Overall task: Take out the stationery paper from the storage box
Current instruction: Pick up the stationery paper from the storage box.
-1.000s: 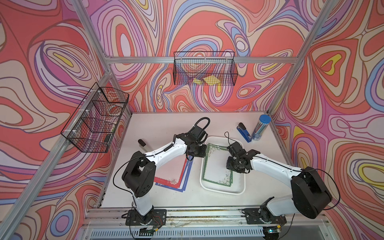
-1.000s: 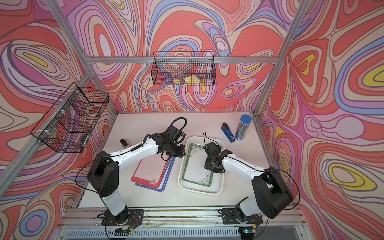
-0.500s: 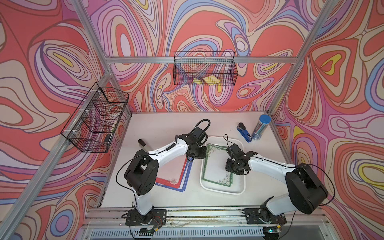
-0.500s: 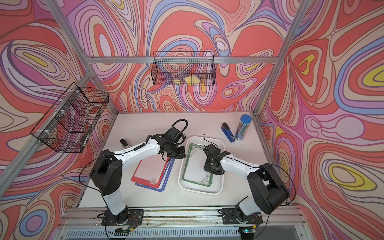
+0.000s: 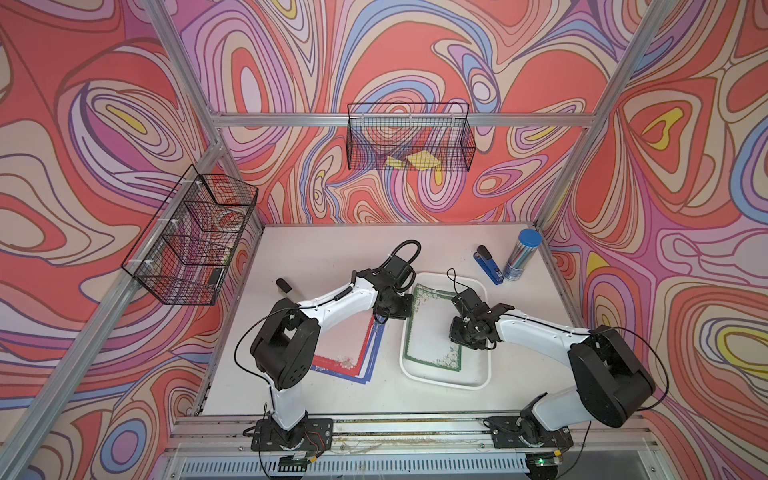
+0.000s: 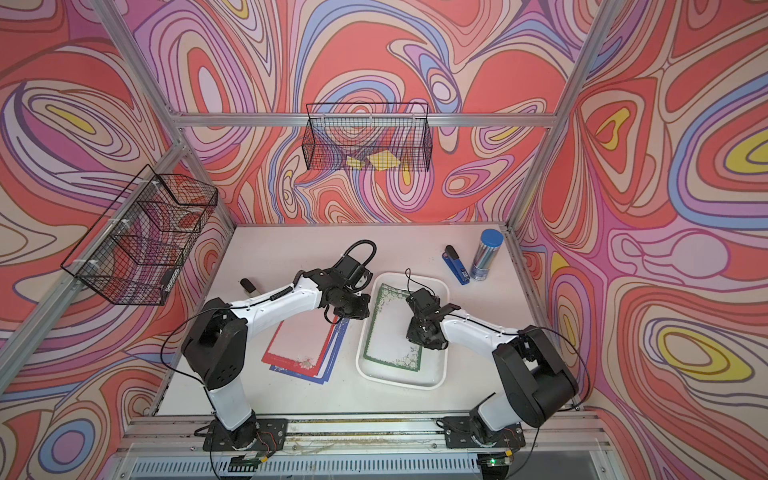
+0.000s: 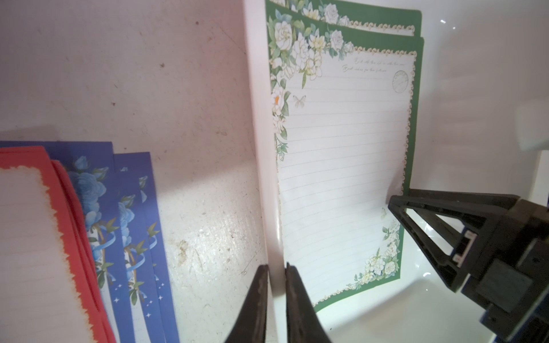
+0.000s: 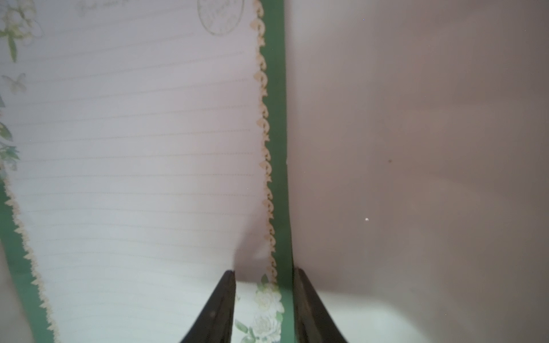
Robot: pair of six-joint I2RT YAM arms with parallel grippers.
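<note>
Stationery paper (image 8: pixel 133 163) inside downturned right gripper (image 8: pixel 264 270)

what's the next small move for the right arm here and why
Probably close the fingers of the right gripper: they stand open astride the edge of the top green-bordered lined paper sheet, while the left gripper pinches the rim of the white plastic tray, steadying it.

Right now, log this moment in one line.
left pincer: shut on storage box rim | right pincer: open astride green stationery paper edge | red/blue sheets: on table

left pincer (image 7: pixel 277 271) clamped, right pincer (image 8: pixel 264 274) parted
</note>
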